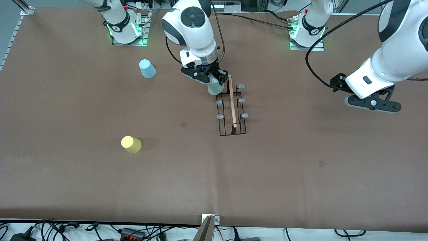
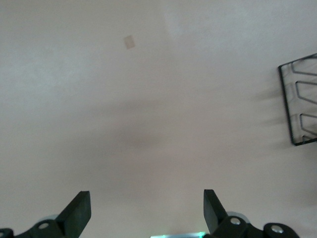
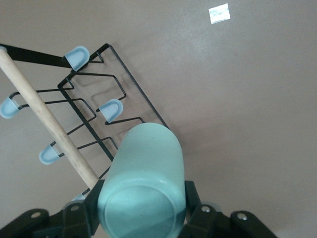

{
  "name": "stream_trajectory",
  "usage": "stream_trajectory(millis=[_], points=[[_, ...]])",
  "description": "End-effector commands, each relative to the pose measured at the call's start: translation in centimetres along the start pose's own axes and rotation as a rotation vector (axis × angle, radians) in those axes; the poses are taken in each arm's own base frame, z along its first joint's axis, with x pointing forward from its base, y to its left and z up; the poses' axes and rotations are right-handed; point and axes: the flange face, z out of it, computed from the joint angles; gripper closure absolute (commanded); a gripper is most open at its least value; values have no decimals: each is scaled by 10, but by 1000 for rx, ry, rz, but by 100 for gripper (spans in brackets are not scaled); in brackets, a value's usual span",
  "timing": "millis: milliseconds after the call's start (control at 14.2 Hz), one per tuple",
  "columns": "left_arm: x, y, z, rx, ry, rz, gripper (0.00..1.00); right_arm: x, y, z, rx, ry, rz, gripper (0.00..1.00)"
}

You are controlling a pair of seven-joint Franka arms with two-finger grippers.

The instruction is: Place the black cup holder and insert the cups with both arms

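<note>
The black cup holder (image 1: 232, 110) stands mid-table with its wooden rod handle (image 1: 232, 100) on top. It also shows in the right wrist view (image 3: 44, 119) and at the edge of the left wrist view (image 2: 285, 96). My right gripper (image 1: 209, 77) is shut on the pale green cup (image 1: 215, 87), mouth down, at the holder's end farthest from the front camera. The cup hides the peg there. In the right wrist view the fingers (image 3: 94, 201) clamp the cup (image 3: 146, 183). My left gripper (image 1: 372, 103) is open and empty (image 2: 146, 208) over bare table toward the left arm's end.
The light blue cup (image 1: 147, 68) stands toward the right arm's end, near that arm's base. The yellow cup (image 1: 131, 144) sits nearer the front camera on the same end. Cables run along the table's front edge.
</note>
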Motion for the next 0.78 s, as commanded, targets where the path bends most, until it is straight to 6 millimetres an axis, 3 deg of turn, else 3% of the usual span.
stream_trajectory(millis=[0,141,353,423,494,564,705], points=[[7,-37,2,-115,36,-52,0,-12,-8,13,-13,9,-6,80],[6,-66,11,-146,32,-91,0,-17,-9,22,-23,12,-21,79],[1,-62,-1,-107,68,-115,0,-16,-12,31,1,22,-36,67],[-7,-67,-3,-90,82,-134,0,-16,-11,37,-5,18,-36,53],[-15,-63,-6,-75,99,-134,0,-17,-11,40,-9,17,-39,20],[-27,-60,-10,-62,123,-136,0,-16,-11,41,-9,16,-40,0],[-48,-58,-12,-51,163,-139,0,-9,-11,33,-1,23,-58,0]])
